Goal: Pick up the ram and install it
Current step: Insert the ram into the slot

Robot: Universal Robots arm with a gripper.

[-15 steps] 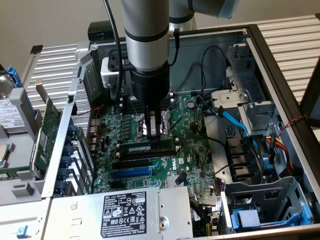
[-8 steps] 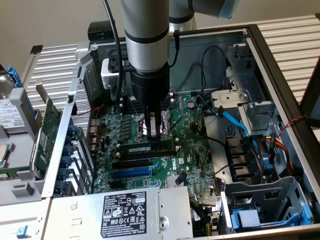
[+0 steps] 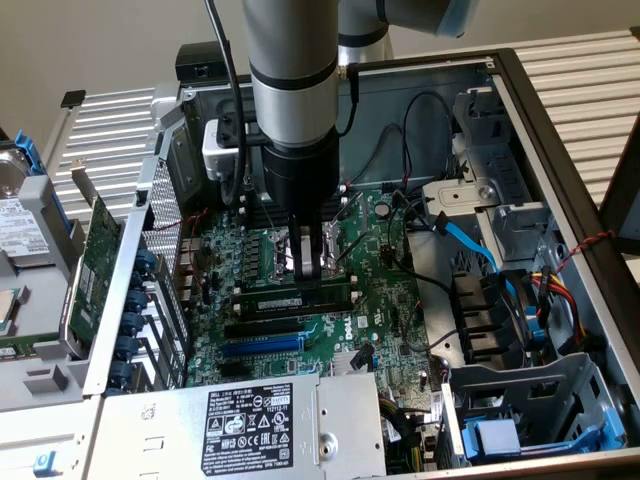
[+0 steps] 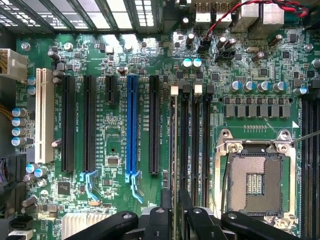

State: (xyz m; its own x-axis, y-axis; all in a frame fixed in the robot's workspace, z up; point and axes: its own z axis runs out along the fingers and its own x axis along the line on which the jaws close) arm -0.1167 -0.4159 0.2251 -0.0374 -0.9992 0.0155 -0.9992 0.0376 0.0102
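Looking in from the exterior view, the arm reaches straight down into the open case (image 3: 560, 150). The case holds the board (image 3: 385, 320), a grey power supply (image 3: 250, 430) along the near edge, and loose cables toward the exterior view's right. The ram (image 3: 290, 297) is a long, thin green stick with dark chips. It stands on edge in a black slot on the board, directly under the fingers (image 3: 325, 262). They look slightly parted, one on each side of its top edge. A bigger green card (image 3: 95, 260) leans outside the case at the exterior view's left.

In the wrist view the ram (image 4: 173, 150) shows edge-on as a thin line in a memory slot, with bare black slots beside it and a blue slot (image 4: 132, 125) on its other side. The fingers (image 4: 166, 214) flank it with a small gap. The socket (image 4: 257, 182) lies past the bare slots, its contact grid exposed.
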